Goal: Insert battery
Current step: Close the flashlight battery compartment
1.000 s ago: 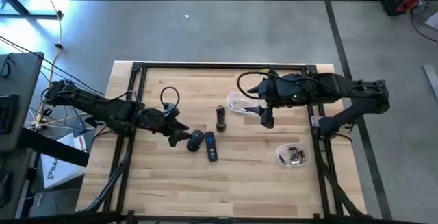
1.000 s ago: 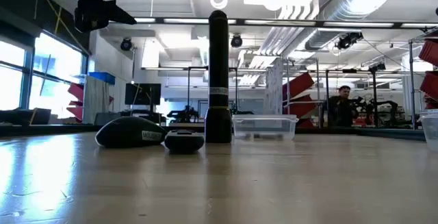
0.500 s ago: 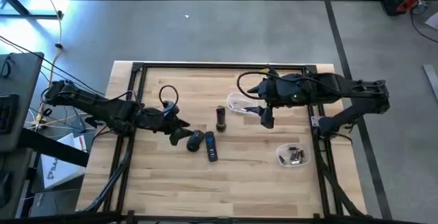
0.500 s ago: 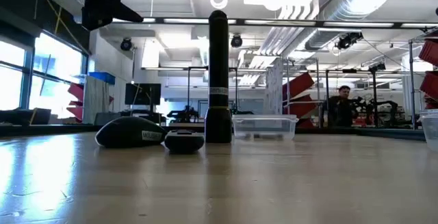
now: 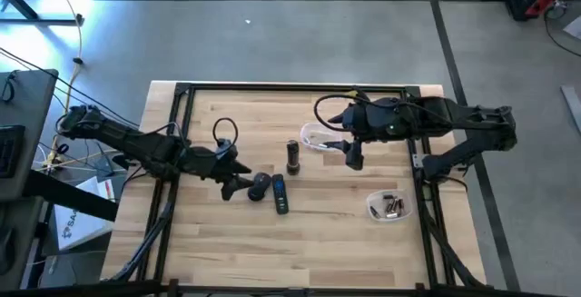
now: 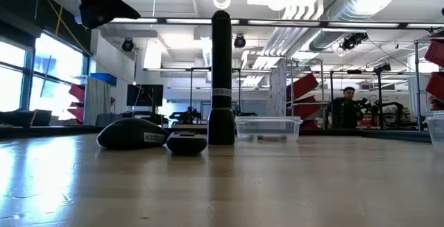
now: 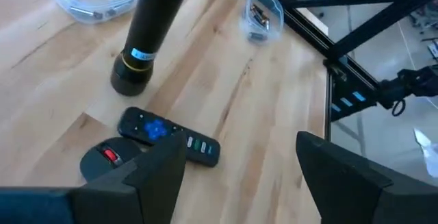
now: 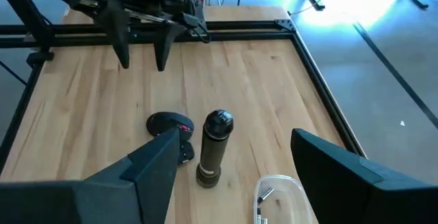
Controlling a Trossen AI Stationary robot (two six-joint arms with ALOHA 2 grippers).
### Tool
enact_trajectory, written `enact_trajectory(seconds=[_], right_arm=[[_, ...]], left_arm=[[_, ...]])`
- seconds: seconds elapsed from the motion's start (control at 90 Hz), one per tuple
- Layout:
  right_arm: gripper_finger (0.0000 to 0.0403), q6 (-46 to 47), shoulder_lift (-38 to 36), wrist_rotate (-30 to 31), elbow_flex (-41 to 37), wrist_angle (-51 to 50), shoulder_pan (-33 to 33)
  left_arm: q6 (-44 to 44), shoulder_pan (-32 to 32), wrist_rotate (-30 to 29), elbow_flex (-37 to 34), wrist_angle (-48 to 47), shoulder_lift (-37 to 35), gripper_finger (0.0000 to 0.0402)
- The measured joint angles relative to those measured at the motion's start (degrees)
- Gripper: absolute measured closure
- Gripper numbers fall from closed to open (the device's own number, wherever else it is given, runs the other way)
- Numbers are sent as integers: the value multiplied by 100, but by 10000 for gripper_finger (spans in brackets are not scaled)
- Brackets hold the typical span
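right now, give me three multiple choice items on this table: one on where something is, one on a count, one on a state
1. Where does the remote lie?
A. beside the black round device
B. inside the clear tray
C. in the left gripper

2. How many clear containers stand on the table?
A. none
B. two
C. four

3. How does the flashlight stand?
A. flat on its side
B. upright
C. lifted by the right gripper

Key: 1 A, the high view shows the remote right next to the round device. 2 B, the tray and the small cup of batteries. 3 B, the low view shows it standing on its wide end, with both grippers' jaws open and empty.
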Motion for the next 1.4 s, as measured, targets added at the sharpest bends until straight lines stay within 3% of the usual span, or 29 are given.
enact_trajectory(seconds=[0.356,0.589,0.744,0.911,0.967,1.167,1.4], right_arm=[[153,0,0,0,0,-2,0],[153,-149,0,19,0,-26,1],[153,-186,29,17,0,-27,0],[153,-2264,62,2,0,273,-15],[153,-2518,121,-110,0,646,-15],[153,-1983,181,-432,0,1357,13],[153,-133,188,-831,0,1387,11]], left_arm=[[104,-7,-205,2,286,25,147],[1439,49,-1097,11,682,7,147],[2348,274,-957,11,890,40,147],[3061,539,-845,4,1254,274,147],[3229,587,-900,-2,1224,366,147],[3611,831,-1062,-8,1262,490,147],[3958,1342,-350,-135,1658,468,147]])
